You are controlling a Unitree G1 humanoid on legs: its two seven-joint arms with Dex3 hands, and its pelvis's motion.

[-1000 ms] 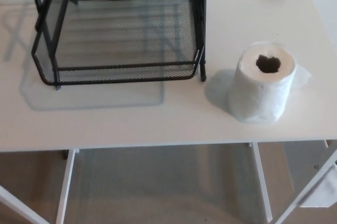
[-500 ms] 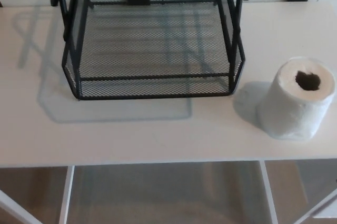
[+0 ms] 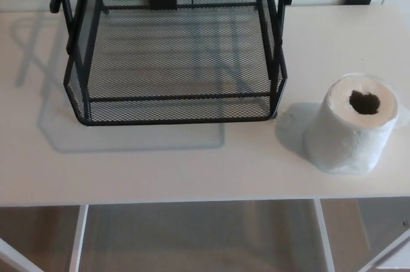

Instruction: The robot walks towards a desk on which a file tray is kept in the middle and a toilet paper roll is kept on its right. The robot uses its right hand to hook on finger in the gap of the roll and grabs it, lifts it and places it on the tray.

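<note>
A white rectangular desk [image 3: 160, 169] carries a black wire-mesh file tray [image 3: 176, 102] at its middle. Near the tray's right side, apart from it, stands an upright white toilet paper roll [image 3: 351, 128]: probably light, soft, easily crushed. Its dark core hole faces up, the best place to hook. Neither hand shows, so their fingers cannot be judged.

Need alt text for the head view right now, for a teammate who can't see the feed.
A white toilet paper roll stands upright on a white desk, core hole facing up, just right of an empty black mesh file tray. Neither robot hand is in view.
</note>
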